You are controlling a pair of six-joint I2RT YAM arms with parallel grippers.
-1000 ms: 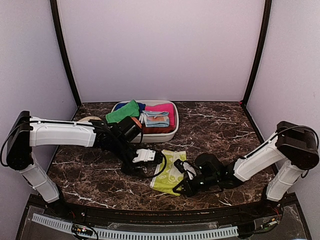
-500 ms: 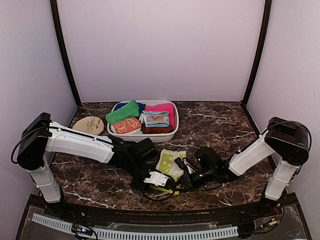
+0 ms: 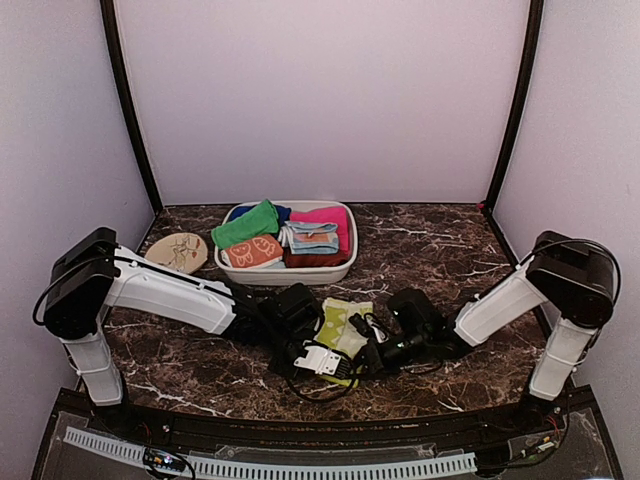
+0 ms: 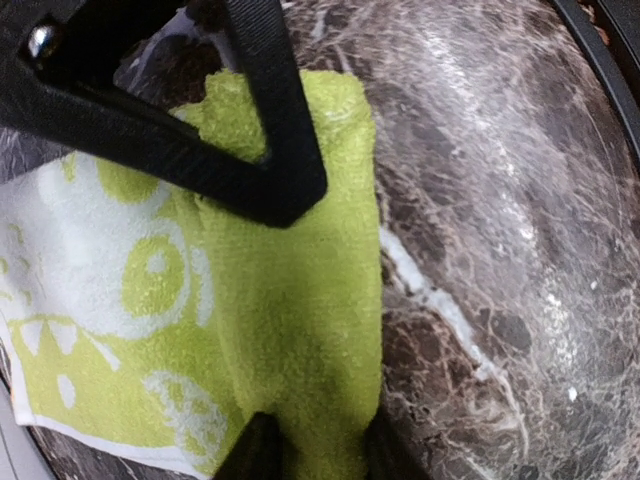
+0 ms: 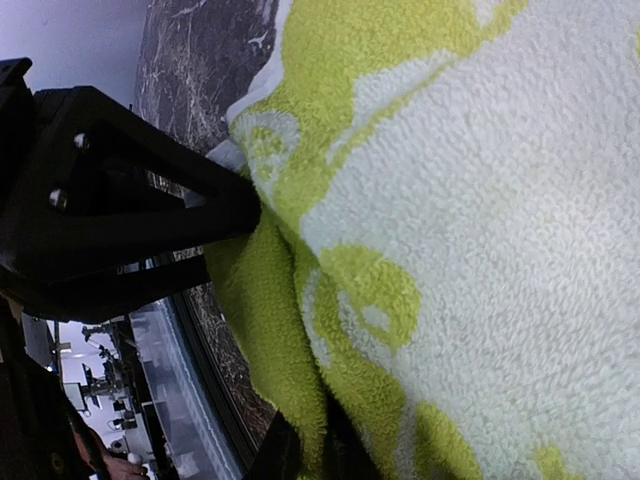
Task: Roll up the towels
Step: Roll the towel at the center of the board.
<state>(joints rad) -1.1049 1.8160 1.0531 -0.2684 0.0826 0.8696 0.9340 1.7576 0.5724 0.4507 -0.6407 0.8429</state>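
**Printed towel: roll barely begun, both grippers crowded on one edge**

The printed towel lies near the front of the marble table, between the two arms. Its long axis runs roughly front to back, with the far end leaning a bit right. One long edge is folded over into a plain yellow-green strip.

The right gripper is slightly open at that edge. The left gripper has a fingertip on either side of the strip – can't tell if it's actually squeezing.

My worries:
- The fingers are close enough to bump.
- One end could lead, so the roll goes cone-shaped.
- The fat fold could spring out of a loose hold and flop open.

The green towel sits in the basket at the back.
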